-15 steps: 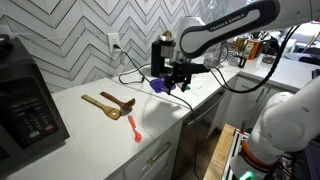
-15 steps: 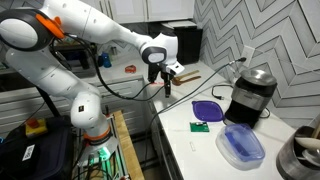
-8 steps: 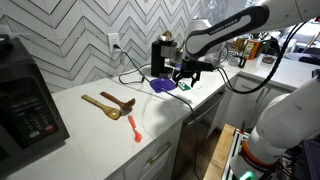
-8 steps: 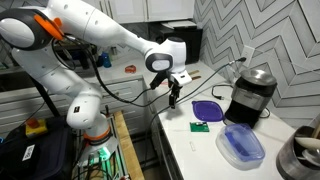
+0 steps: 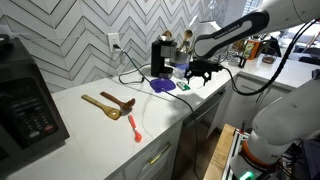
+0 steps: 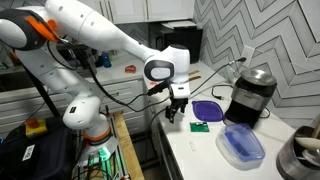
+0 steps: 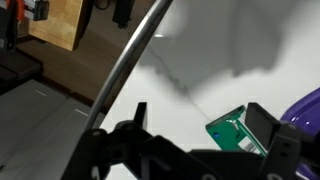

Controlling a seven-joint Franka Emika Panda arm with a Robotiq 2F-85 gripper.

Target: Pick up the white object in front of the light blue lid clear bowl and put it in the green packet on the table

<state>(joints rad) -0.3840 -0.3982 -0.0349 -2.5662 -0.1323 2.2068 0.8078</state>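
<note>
Plainly spread wide, the jaws of the gripper hold nothing in the wrist view. It hangs above the counter edge, near the green packet, which lies beside the purple-blue flat object. The light blue lid clear bowl sits farther along; the white object cannot be made out

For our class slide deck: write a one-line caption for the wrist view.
Open gripper over the white counter, green packet lying beneath it.
</note>
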